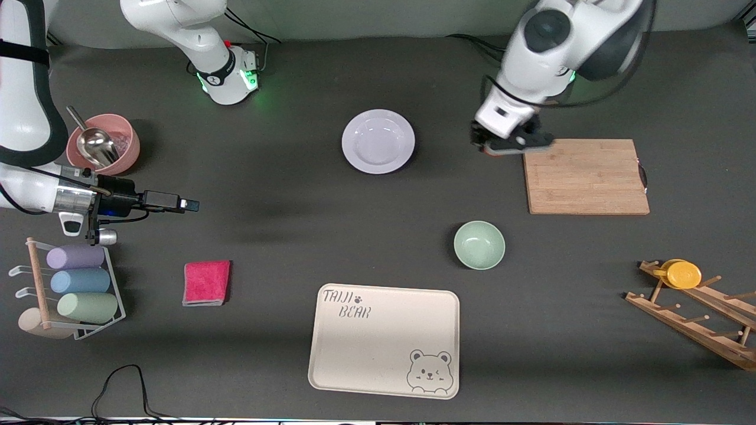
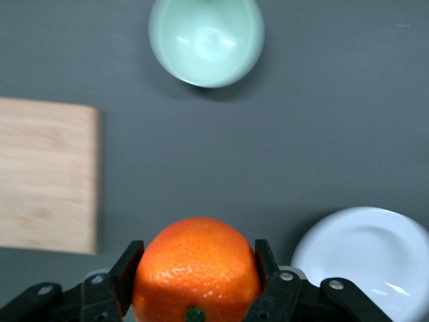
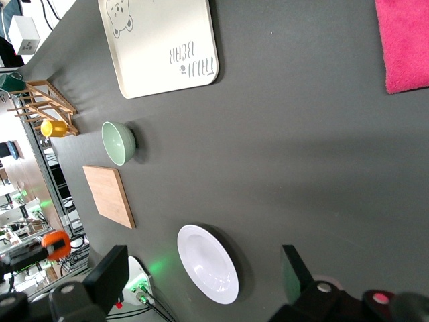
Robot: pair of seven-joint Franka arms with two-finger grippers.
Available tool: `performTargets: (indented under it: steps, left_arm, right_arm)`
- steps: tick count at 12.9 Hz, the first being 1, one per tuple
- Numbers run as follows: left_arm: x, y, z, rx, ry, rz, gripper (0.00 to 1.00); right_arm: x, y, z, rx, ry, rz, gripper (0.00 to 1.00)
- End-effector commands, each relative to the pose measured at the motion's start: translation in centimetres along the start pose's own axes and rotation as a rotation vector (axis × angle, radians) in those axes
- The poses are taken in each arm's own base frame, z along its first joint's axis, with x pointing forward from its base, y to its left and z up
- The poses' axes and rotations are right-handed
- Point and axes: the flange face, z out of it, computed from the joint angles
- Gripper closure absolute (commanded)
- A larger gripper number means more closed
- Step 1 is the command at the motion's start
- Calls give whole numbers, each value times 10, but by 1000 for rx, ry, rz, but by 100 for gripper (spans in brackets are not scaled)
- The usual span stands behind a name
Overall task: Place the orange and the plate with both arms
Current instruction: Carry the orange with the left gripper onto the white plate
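Plate and orange are both still apart. On the dark grey bench (image 1: 283, 330), the round lavender-white plate (image 1: 378, 141) lies bare toward the robots' bases, between the two arms. The small bright-orange fruit, the orange (image 2: 196, 270), is clamped between the fingers of the left pincer (image 2: 196, 282), over the bench by the corner of the pale wooden cutting board (image 1: 585, 176). The right pincer (image 3: 201, 285) waits wide open and empty near the pink bowl (image 1: 104, 143). Step in hand seems to be carrying; next, probably, the left arm must bring the orange to the plate.

Plate (image 1: 378, 141) farther than bowl (image 1: 479, 245); tray (image 1: 384, 340) nearest.
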Motion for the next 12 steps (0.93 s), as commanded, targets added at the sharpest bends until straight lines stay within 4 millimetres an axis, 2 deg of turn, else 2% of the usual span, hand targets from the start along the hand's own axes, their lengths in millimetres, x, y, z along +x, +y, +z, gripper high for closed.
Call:
performTargets:
  steps: [1, 2, 3, 4, 5, 6, 7, 8, 10, 12]
  left_arm:
    - [-24, 105, 25, -22, -23, -108, 100]
    - [-37, 146, 37, -29, -16, -137, 100]
    - [-46, 181, 58, -25, -22, -159, 100]
    - [-59, 208, 87, -11, -15, -173, 100]
    - [-77, 227, 119, -9, 18, -175, 100]
    - [-84, 234, 154, -3, 45, -184, 100]
    - [-100, 239, 177, 17, 57, -158, 100]
    - [-103, 235, 193, 45, 61, -144, 100]
    - [-110, 223, 219, 45, 74, -121, 100]
    - [-123, 218, 230, 42, 72, -161, 100]
  right_arm:
    - [3, 7, 11, 22, -14, 4, 0]
    - [8, 15, 17, 39, -17, 26, 0]
    - [12, 18, 25, 85, -16, 52, 0]
    - [18, 27, 37, 95, -28, 65, 0]
    - [22, 34, 50, 100, -44, 81, 0]
    - [22, 34, 59, 139, -47, 95, 0]
    - [14, 47, 74, 170, -59, 135, 0]
    - [4, 60, 88, 225, -61, 158, 0]
    - [-21, 87, 122, 356, -53, 172, 0]
    - [-44, 107, 144, 403, -74, 211, 0]
